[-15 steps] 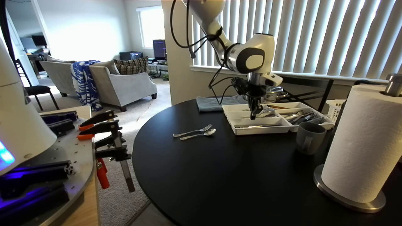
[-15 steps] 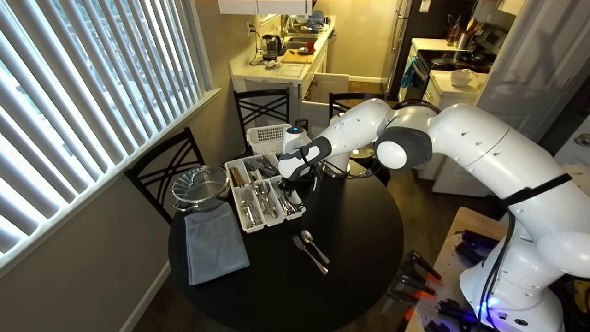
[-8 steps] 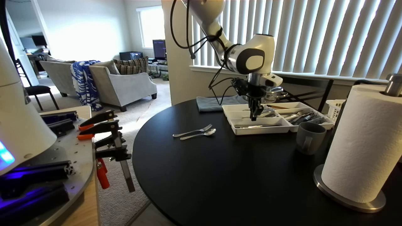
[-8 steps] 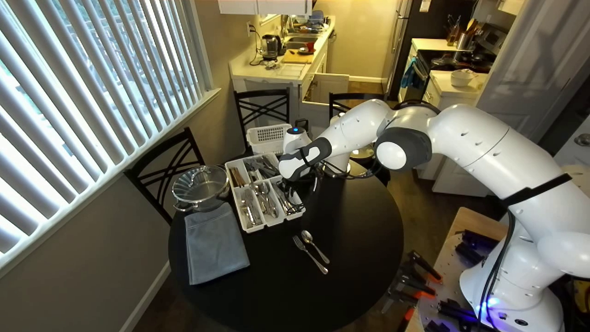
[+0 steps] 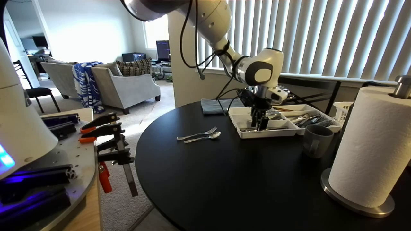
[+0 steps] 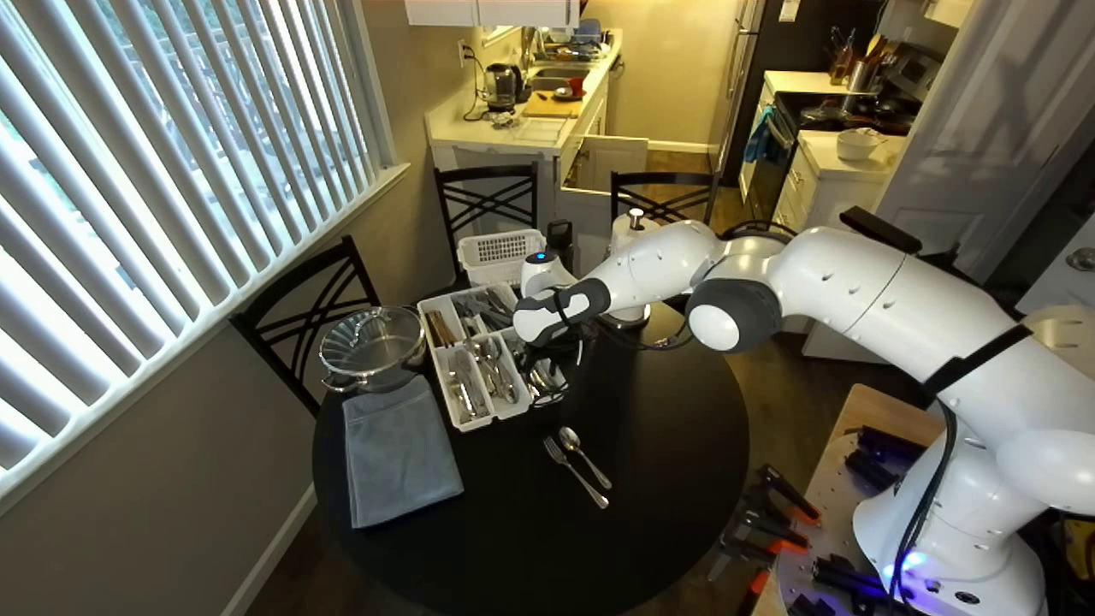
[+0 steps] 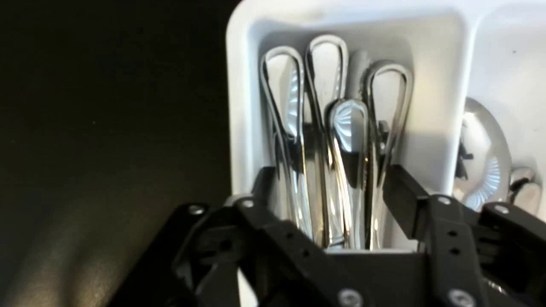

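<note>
My gripper (image 7: 330, 183) stands open over a narrow compartment of the white cutlery tray (image 7: 237, 128), its fingers (image 7: 401, 192) to either side of several silver handles (image 7: 347, 128). The handles lie lengthwise between the fingers, and none looks clamped; whether a finger touches one, I cannot tell. Their near ends are hidden beneath the gripper. In an exterior view the gripper (image 5: 258, 125) reaches down inside the tray's near compartment, while in an exterior view the arm partly covers it. A fork (image 6: 575, 473) and a spoon (image 6: 570, 439) lie side by side on the dark round table.
A grey mug (image 5: 317, 141) and a paper towel roll (image 5: 369, 147) stand near the tray. On the tray's far side are a glass pot (image 6: 374, 346) and a folded grey cloth (image 6: 402, 453). A white basket (image 6: 500, 257) sits behind the tray.
The arm has come down, taking the gripper from above the tray into the compartment. Its fingers, close together a second ago, have spread apart. The fork and spoon have stayed put.
</note>
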